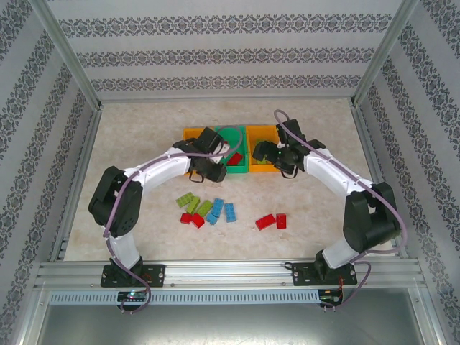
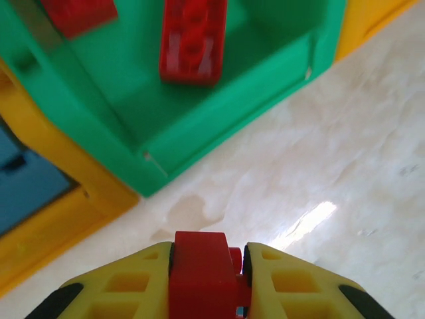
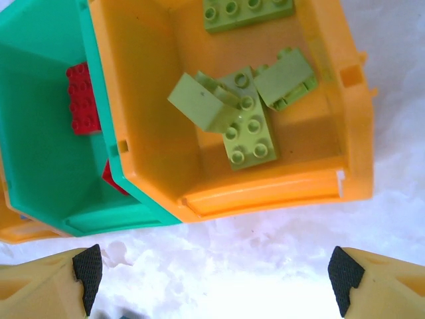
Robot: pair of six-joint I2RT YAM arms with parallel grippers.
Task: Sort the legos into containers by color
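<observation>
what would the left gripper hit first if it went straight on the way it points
Likely the green bin's near wall, held red brick leading; possibly the table first, depth is unclear.

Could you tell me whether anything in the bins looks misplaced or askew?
Only slightly: in the right orange bin, one lime brick lies tipped, leaning on a flat one. No wrong colours visible.

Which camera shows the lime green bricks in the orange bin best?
The right wrist view: it looks down into the orange bin at the lime bricks, studs clear. From top external, the right arm hides much of that bin; left wrist catches its corner.
</observation>
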